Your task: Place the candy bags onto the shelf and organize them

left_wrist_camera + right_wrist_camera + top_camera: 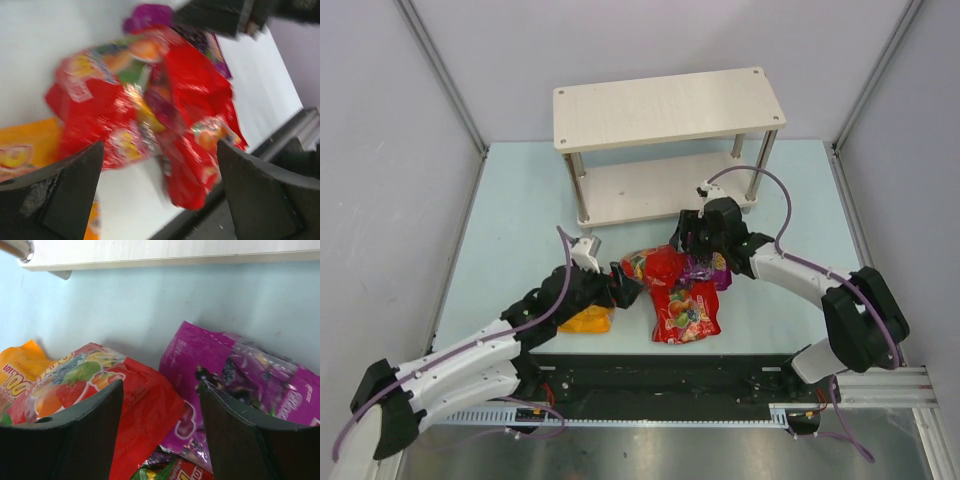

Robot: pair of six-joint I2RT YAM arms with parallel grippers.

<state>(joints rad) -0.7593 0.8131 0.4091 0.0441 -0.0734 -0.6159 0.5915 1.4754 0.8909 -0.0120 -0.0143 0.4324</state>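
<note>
Gaping wide, left tool [626, 290] and right tool [694, 242] hold nothing near candy bags [686, 312].

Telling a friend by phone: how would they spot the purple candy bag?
Find the two-tier shelf at the back. In front lies a pile of bags; the purple bag is at its right edge, the only one not red or orange.

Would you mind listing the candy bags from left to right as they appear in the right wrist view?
The orange-yellow bag → red bag → purple bag.
</note>
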